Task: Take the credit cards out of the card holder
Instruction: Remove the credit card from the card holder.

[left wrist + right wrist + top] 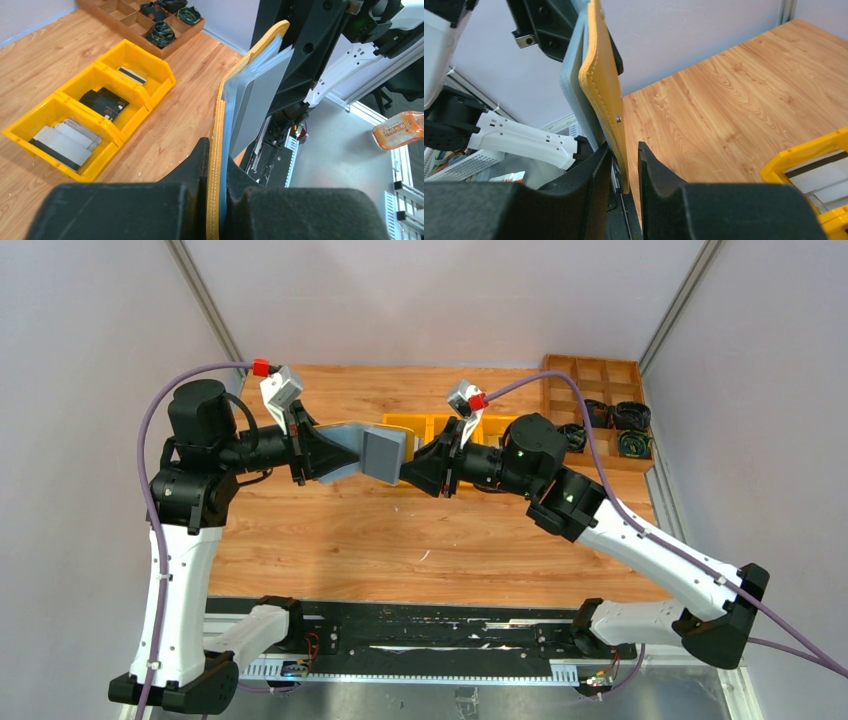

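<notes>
From above we see the card holder [383,455] held in the air over the wooden surface [400,535], just in front of a row of yellow bins [428,424]. Its long axis runs left to right between the two arms, and its grey inner face is turned up toward the camera. The left jaws meet its left end and the right jaws its right end. A wooden divided tray [592,376] sits at the back right. In the left wrist view the holder stands edge-on with the left jaws clamped tight on its near end, and the grey credit cards [257,95] lean out from the cover, pointing toward the right arm. In the right wrist view the mustard cover's end sits between the right jaws, which stand a narrow slot apart, with a sliver of wood showing beside the cover.
</notes>
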